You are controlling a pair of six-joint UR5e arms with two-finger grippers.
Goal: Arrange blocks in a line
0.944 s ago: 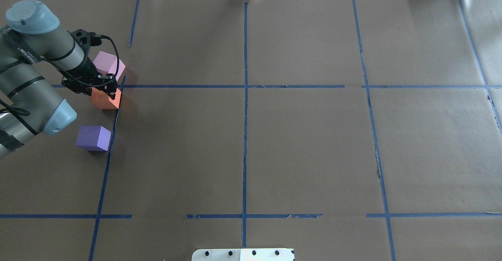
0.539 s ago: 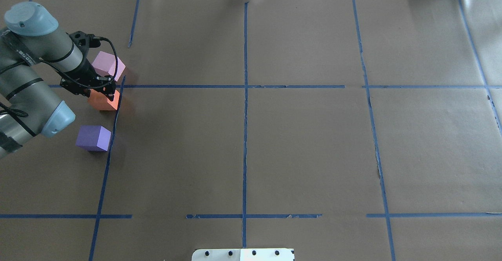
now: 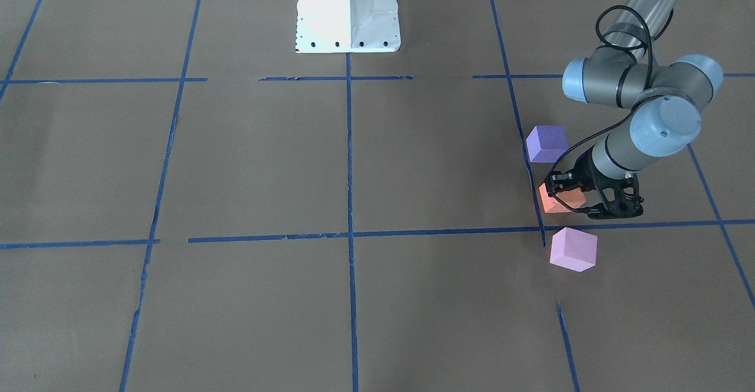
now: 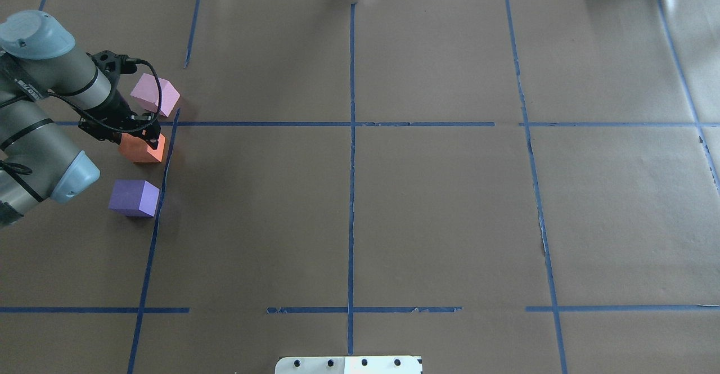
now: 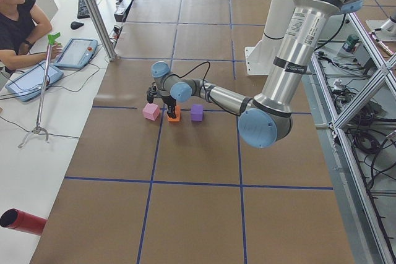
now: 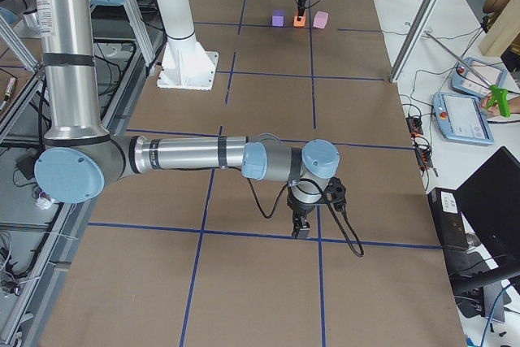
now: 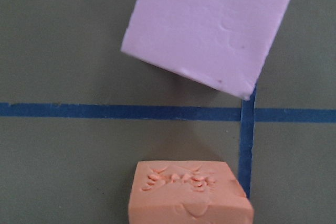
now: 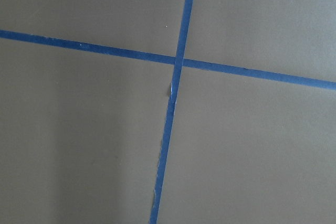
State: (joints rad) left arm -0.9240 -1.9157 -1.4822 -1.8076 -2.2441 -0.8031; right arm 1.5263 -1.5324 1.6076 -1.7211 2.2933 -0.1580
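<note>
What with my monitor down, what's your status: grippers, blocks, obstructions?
Left gripper opening at orange block, between purple block and pink block. Right gripper far off, state unreadable. Nothing seen between blocks.

Robotics lab: tape-gridded table [image 4: 450, 222], aluminium post [image 5: 92, 10], teach pendant [image 5: 75, 52].

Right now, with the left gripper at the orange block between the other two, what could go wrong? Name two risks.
1. The pale pink block sits close beyond the orange block, so the left gripper could knock it when it lifts away.
2. The pale pink block lies skewed to the blue tape line, unlike the purple block, so the row may end up uneven.
</note>
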